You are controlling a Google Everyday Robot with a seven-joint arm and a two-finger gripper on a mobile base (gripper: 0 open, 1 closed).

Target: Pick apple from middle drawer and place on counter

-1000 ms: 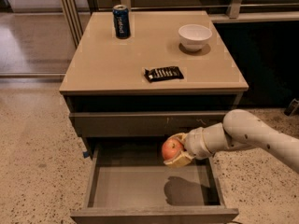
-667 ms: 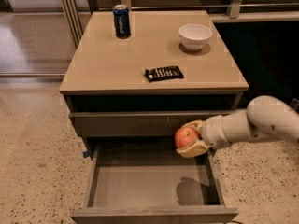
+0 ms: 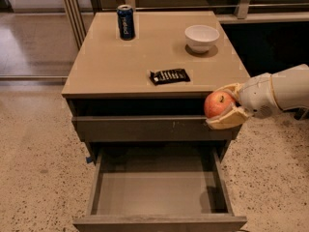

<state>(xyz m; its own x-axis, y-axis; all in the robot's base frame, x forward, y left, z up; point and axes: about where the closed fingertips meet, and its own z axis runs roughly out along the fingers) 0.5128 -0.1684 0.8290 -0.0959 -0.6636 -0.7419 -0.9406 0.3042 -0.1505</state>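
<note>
The robot's cream-coloured two-finger pincer [image 3: 221, 107] is closed around the small round red-orange apple [image 3: 217, 103], one finger on the far side of the fruit and one on its near side; the apple has a yellowish patch and hangs in the air, touching nothing but the fingers. It sits just off the front right corner of the smooth tan-beige surface [image 3: 120, 64], a little below the front edge, in front of the right end of the closed grey-brown drawer front with small pale scratch marks [image 3: 145, 128]. Below it, the wide shallow grey-brown middle drawer [image 3: 154, 193] stands pulled out, its flat grey floor bare; a shadow lies near its right wall. On the surface, a dark blue drink can [image 3: 126, 21] stands upright near the back edge, left of centre; a white round bowl [image 3: 202, 36] sits toward the back right corner; a flat black wrapped bar [image 3: 169, 76] lies near the front edge, right of centre, well apart from both. The cabinet stands on a speckled terrazzo floor [image 3: 34, 153].
</note>
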